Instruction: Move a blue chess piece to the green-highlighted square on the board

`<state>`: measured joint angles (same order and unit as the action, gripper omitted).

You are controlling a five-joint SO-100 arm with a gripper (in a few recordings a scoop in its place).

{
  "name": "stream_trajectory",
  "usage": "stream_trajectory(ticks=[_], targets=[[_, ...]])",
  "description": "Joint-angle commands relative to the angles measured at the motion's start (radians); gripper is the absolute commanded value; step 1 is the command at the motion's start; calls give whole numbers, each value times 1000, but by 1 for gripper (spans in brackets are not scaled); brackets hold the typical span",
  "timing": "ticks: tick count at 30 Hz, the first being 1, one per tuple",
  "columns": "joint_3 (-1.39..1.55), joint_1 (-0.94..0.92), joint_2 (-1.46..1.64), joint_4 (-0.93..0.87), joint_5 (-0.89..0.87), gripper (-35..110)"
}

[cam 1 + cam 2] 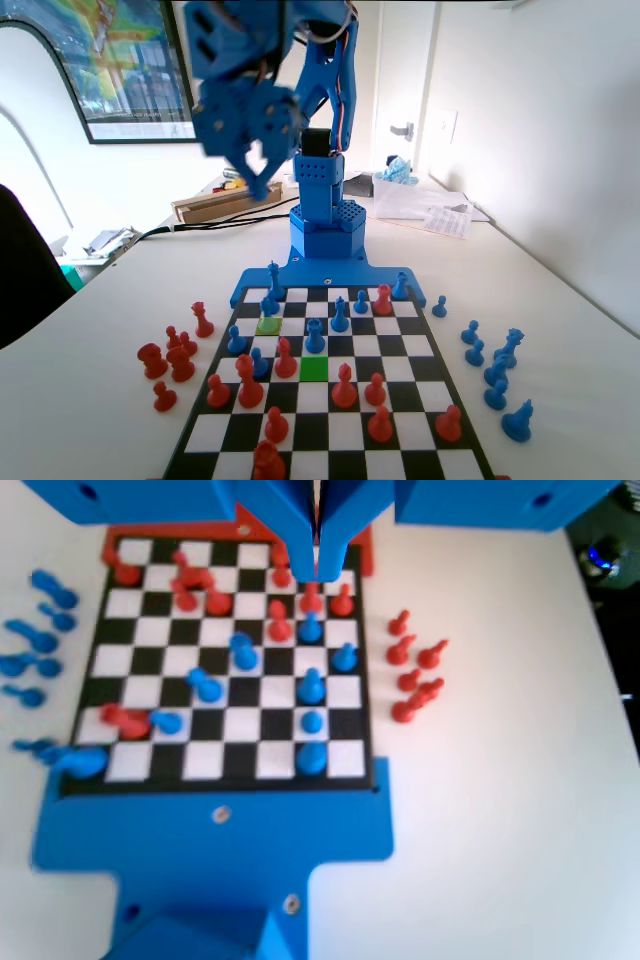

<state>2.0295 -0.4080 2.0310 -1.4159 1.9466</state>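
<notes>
The board (395, 345) lies in front of my blue arm, with the bright green-highlighted square (314, 368) bare near its middle. A short blue chess piece (315, 337) stands on the square just behind the green one, and more blue pawns (236, 341) stand to its left. My gripper (256, 183) hangs high above the board's left side, blurred, well clear of every piece. In the wrist view my gripper (318, 572) looks down on the board (226, 763) from high up. Its jaws are pressed together and hold nothing.
A duller yellow-green square (268, 325) lies left of and beyond the green one. Red pieces (344, 388) crowd the near rows. Captured red pieces (172, 358) stand off the board's left side and blue ones (495, 365) off its right. Papers and a box lie behind the arm.
</notes>
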Motion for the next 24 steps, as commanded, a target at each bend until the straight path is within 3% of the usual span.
stream_trajectory(ticks=[1,13,24], targets=[[-6,-34,-37,52,-3,2],[61,-25,-160,336,-216,8],[160,20,-209,397,-146,11]])
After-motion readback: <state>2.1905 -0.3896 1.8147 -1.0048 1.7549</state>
